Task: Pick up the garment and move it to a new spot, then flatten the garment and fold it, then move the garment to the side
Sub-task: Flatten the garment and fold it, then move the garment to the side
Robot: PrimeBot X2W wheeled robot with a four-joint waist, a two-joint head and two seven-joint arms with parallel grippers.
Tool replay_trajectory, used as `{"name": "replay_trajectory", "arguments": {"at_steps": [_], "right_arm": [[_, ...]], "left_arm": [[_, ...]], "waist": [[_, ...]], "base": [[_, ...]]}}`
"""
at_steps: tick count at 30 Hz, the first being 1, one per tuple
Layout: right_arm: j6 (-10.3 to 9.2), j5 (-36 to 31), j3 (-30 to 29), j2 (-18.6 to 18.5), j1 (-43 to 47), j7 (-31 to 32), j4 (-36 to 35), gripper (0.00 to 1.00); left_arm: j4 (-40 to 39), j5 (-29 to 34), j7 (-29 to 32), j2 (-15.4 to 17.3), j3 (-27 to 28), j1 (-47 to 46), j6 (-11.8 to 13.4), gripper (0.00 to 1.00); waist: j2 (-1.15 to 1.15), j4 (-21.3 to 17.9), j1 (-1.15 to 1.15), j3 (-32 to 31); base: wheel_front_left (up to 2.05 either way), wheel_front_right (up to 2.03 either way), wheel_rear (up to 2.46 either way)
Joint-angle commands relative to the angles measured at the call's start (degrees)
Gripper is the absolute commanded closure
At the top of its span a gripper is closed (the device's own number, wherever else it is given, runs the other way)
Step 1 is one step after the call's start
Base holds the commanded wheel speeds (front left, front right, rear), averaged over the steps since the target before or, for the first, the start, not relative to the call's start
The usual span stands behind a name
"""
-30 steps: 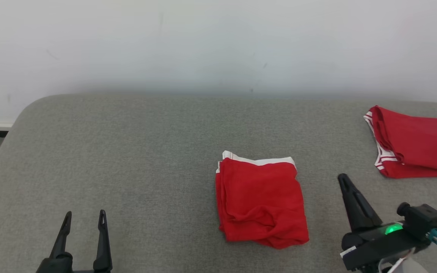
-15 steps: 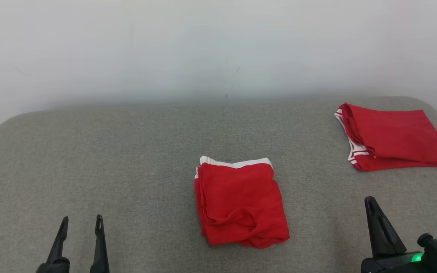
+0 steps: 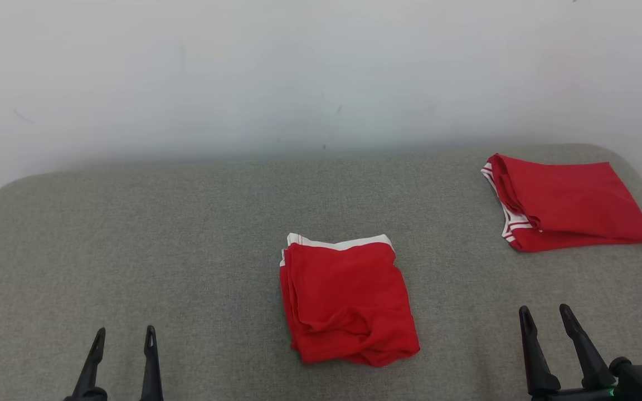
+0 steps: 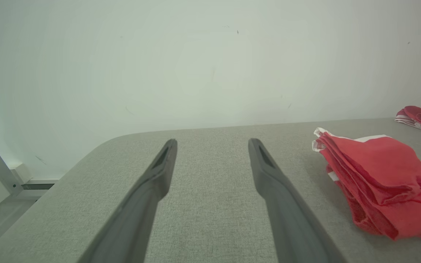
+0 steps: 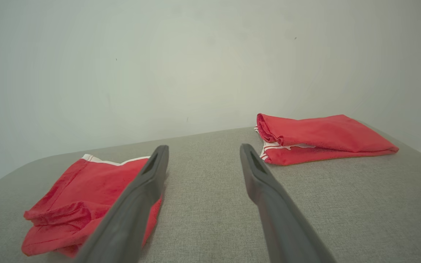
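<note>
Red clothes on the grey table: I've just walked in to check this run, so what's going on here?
A two-armed robot is on a folding job. A folded red garment with a white waistband lies on the middle of the grey fabric-covered table, with nothing touching it. The left end effector and right end effector hover open and empty on either side of it. A second folded red garment with striped trim sits at the far right.

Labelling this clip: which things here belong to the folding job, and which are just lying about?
Job: folded red garment at centre; left gripper and right gripper, both open, empty; grey table.
Lying about: second red garment, folded, far right corner.
</note>
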Motion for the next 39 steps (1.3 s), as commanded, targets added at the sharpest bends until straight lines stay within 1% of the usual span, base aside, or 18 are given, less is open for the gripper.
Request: {"name": "replay_trajectory", "arguments": {"at_steps": [1, 7, 15, 20, 39], "right_arm": [[-0.17, -0.99, -0.37, 0.1, 0.49, -0.07, 0.73, 0.0], [-0.17, -2.83, -0.83, 0.69, -0.18, -0.07, 2.48, 0.0], [-0.17, -4.66, -0.46, 1.51, -0.42, -0.07, 2.95, 0.0], [-0.17, -4.84, -0.58, 1.89, -0.61, -0.07, 2.93, 0.0], [-0.17, -5.08, -0.29, 1.86, -0.7, -0.07, 3.27, 0.0]], "left_arm": [[-0.18, 0.61, -0.18, 0.12, -0.06, 0.94, -0.26, 0.0], [-0.23, 0.75, -0.18, 0.25, -0.39, 1.43, -0.22, 0.0], [-0.3, 0.87, -0.18, 0.4, -0.89, 1.66, -0.3, 0.0], [-0.39, 0.49, -0.18, 0.54, -1.35, 1.68, -0.83, 0.0], [-0.09, 0.65, -0.18, 0.84, -2.2, 1.72, -0.78, 0.0]], "waist": [[0.0, 0.11, 0.0, -0.02], [0.0, 0.64, 0.0, -0.04], [0.0, 0.95, 0.0, 0.19], [0.0, 1.03, 0.0, 0.28], [0.0, 1.32, 0.0, 0.5]], "base": [[0.0, 0.0, 0.0], [0.0, 0.0, 0.0], [0.0, 0.0, 0.0], [0.0, 0.0, 0.0], [0.0, 0.0, 0.0]]}}
